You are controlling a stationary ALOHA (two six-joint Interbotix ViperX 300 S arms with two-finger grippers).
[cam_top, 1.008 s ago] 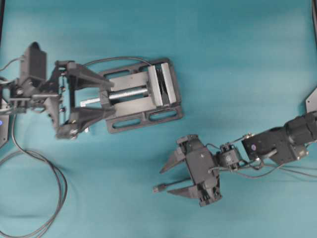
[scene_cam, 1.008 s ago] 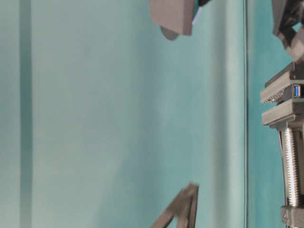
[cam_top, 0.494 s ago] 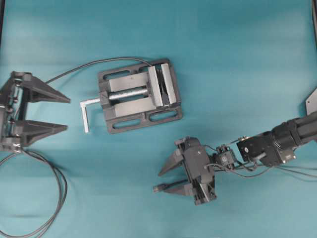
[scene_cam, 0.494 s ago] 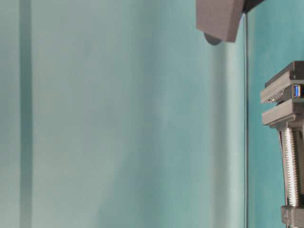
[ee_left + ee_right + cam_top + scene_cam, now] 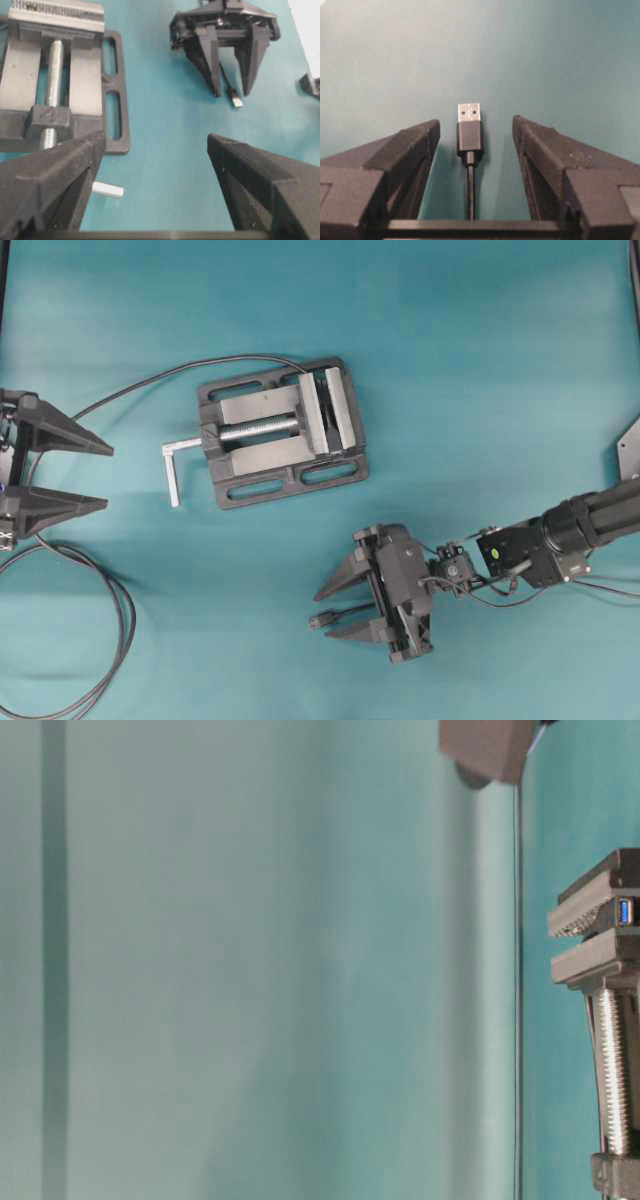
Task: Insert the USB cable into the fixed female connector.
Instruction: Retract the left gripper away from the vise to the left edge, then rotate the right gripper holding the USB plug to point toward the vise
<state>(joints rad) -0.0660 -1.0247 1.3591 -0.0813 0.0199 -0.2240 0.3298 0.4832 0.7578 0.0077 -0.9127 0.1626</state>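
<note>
right pincer spread wide astride the usb cable, untouched; left pincer agape

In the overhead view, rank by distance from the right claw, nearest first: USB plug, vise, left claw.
1. USB plug: between the open right claw's fingers, untouched.
2. Vise: above and left, mid-table.
3. Left claw: far left edge, open.

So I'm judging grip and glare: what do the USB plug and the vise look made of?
USB plug: bright silver metal tip with two square holes, behind it a matte black shell, probably molded plastic. Vise: dull grey metal body, likely cast, with a shinier threaded steel-looking screw and knurled jaw face.
</note>
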